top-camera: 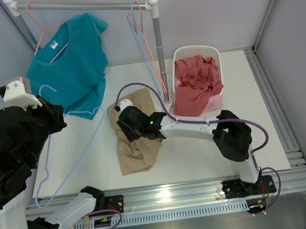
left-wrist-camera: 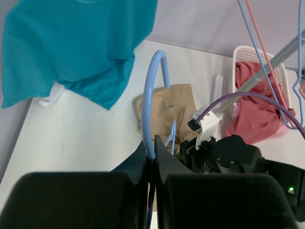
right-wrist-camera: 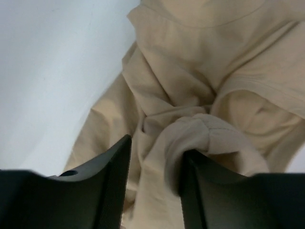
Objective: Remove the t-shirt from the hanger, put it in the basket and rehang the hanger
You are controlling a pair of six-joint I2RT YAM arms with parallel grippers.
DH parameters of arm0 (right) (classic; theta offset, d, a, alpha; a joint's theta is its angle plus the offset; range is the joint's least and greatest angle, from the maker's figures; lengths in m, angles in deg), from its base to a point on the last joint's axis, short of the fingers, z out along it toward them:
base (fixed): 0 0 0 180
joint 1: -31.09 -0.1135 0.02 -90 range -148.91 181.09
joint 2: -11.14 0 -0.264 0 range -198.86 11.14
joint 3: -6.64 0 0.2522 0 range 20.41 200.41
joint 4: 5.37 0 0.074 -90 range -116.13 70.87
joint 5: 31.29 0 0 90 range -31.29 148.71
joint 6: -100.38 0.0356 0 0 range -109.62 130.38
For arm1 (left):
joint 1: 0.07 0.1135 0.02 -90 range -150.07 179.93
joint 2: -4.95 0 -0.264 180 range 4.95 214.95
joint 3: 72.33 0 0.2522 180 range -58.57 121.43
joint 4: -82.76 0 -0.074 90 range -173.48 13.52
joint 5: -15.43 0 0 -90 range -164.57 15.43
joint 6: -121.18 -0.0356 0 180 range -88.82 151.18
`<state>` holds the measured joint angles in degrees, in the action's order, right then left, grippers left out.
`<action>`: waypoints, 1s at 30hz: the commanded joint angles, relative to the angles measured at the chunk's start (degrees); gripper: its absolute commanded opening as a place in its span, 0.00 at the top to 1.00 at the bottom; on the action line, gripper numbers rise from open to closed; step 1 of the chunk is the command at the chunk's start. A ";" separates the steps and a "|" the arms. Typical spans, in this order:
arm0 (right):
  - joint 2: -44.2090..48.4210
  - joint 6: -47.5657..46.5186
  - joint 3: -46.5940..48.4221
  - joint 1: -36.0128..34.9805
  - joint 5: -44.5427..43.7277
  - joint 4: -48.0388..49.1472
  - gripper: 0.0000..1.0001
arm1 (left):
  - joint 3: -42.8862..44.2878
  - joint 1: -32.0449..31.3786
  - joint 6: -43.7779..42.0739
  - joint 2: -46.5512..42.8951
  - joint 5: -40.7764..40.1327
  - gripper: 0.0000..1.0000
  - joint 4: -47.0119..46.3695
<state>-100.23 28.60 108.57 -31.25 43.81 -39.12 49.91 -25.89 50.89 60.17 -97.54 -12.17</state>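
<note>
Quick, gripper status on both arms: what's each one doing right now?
Left gripper: closed on the light blue hanger.
Right gripper: open, jaws apart around a fold of the beige t-shirt, not clamping it.

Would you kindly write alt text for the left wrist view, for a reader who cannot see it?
The left fingers are shut on a light blue hanger whose hook rises above a white table. Beyond lie a crumpled tan t-shirt with the black right arm beside it, a teal t-shirt hanging upper left, and a white basket of red clothes upper right.
</note>
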 commanded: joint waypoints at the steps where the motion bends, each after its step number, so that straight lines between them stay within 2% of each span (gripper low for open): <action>1: -5.07 0.41 5.69 0.30 3.55 -5.32 0.35 | 0.67 1.12 -2.74 1.37 -4.02 0.99 -3.10; 2: -5.95 0.68 6.23 0.30 4.69 -5.85 0.26 | 0.67 1.21 -2.83 1.55 -4.20 0.99 -3.11; 3: -7.79 0.50 6.84 0.56 6.18 -6.90 0.23 | 0.59 1.39 -2.92 1.56 -4.37 0.99 -3.37; 4: -8.59 0.68 8.07 0.65 6.80 -7.78 0.16 | 0.15 1.48 -3.09 1.64 -4.46 0.99 -3.63; 8: -11.14 0.77 9.92 0.65 5.32 -12.87 0.04 | 0.23 2.36 -3.53 2.17 -4.20 0.99 -3.98; 15: -14.83 -0.20 11.77 0.91 6.02 -17.18 0.02 | -0.20 3.85 -3.80 3.75 -3.32 0.99 -6.70; 21: -19.85 -0.38 13.44 1.35 9.35 -19.21 0.07 | 1.02 4.29 -4.15 6.47 -1.21 0.99 -10.31; 22: -20.11 -0.29 13.18 1.35 9.88 -19.04 0.10 | 1.46 4.46 -4.23 6.65 -1.30 0.99 -10.40; 23: -20.29 -0.20 13.09 1.52 11.71 -18.95 0.17 | 2.16 4.64 -4.32 7.09 -1.30 0.99 -10.49; 24: -20.46 -0.11 13.00 1.70 12.51 -18.86 0.31 | 2.52 4.64 -4.24 7.35 -1.56 0.99 -10.40; 25: -20.29 0.15 12.39 1.88 13.04 -18.69 0.60 | 3.39 4.73 -4.24 7.79 -1.65 0.99 -10.49; 27: -18.54 0.41 10.90 1.97 14.28 -17.55 0.85 | 3.75 4.73 -4.32 8.23 -1.74 0.99 -10.40; 28: -17.66 0.42 8.80 2.05 14.19 -17.02 0.94 | 4.18 4.73 -4.32 8.67 -1.82 0.99 -10.49; 29: -16.52 0.59 7.74 2.05 14.28 -16.32 1.00 | 4.19 4.82 -4.41 8.85 -2.00 0.99 -10.49; 30: -13.81 0.68 6.68 1.97 15.15 -15.96 1.00 | 4.45 4.82 -4.50 9.02 -2.17 0.99 -10.75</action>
<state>-115.88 28.47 119.38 -28.59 54.02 -53.66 51.62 -21.74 47.61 69.37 -99.76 -20.43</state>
